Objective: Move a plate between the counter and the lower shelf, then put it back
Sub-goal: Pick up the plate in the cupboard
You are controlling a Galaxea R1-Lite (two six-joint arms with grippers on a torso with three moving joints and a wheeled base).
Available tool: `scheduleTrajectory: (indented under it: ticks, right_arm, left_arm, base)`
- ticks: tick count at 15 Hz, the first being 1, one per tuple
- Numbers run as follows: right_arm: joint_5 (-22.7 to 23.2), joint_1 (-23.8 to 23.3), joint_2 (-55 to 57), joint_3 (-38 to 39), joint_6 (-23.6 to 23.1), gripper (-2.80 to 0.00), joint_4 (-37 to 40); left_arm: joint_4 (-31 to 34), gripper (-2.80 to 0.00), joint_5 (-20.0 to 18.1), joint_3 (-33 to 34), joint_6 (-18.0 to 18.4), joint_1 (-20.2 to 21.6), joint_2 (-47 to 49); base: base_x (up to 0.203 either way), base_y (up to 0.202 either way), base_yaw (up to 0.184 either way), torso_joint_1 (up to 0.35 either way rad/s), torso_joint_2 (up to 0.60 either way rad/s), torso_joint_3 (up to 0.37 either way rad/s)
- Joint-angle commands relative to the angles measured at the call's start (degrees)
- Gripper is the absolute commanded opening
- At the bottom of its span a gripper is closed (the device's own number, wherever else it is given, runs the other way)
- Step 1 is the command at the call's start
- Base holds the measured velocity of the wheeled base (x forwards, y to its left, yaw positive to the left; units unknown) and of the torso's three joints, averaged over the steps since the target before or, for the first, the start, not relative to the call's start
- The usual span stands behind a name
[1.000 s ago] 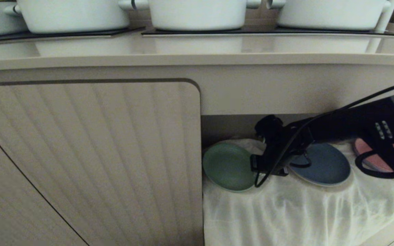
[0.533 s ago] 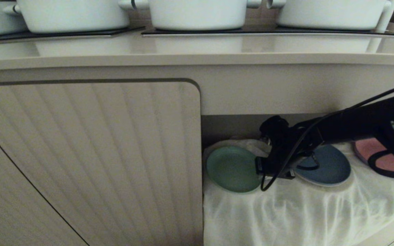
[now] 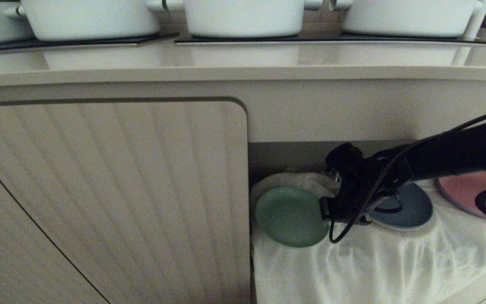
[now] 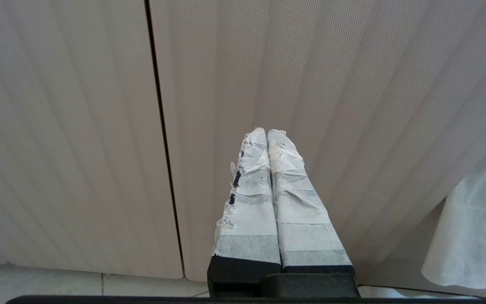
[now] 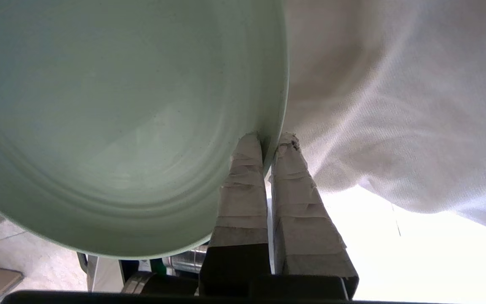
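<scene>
Head view: mint-green plate (image 3: 290, 216) sits at left end of the lower shelf (image 3: 289, 154), face tilted up toward the camera, so its outline reads as an oval w/ long axis running left-right; round, matte, low raised rim. Right pincer (image 3: 325, 210) reaches in from the right on a black arm and is clamped shut on the plate's right rim. Plate's left edge is close to the ribbed beige cabinet door (image 3: 108, 198), which walls off that side. Just behind the pincer lies a dark blue plate (image 3: 411, 209), partly hidden by the arm and a looping black cable (image 3: 344, 234); a pink plate (image 3: 464, 190) is further right, also partly covered. White cloth (image 3: 373, 266), thin and wrinkled, lines the shelf floor and hangs over its front. Above, the smooth beige table (image 3: 243, 59) w/ thick front edge carries four white pots (image 3: 243, 17) on black glass hob panels (image 3: 336, 39). Left wrist view: left pincer (image 4: 267, 134) is parked facing the ribbed door (image 4: 352, 84), tape-wrapped fingers (image 4: 249, 202) pressed together, holding nothing; a bit of cloth (image 4: 475, 219) shows at the frame edge. Right wrist view: taped fingers (image 5: 245, 185) pinch the plate (image 5: 112, 118) at its rim, one on the concave face, one behind; plate fills much of the frame, smooth w/ faint concentric rings. Crumpled white cloth (image 5: 395, 105) lies just beyond the rim.
</scene>
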Motion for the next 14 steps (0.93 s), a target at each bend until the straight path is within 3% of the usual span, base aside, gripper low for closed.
scheduleTrajectory:
  ticks: [1,14]
  right_arm:
    - [0.05,0.01,-1.31,1.07,0.09,-2.80,0.09]
    - [0.05,0.18,-3.01,2.30,-0.91,-2.80,3.00]
  left_arm:
    - [0.00,-2.80,0.04,0.02,-0.05,0.00,-0.02]
    - [0.00,-2.80,0.07,0.01,-0.05,0.00,-0.02]
  base:
    - [0.000,0.000,0.000,0.000,0.00,0.000]
    - [0.000,0.000,0.000,0.000,0.00,0.000]
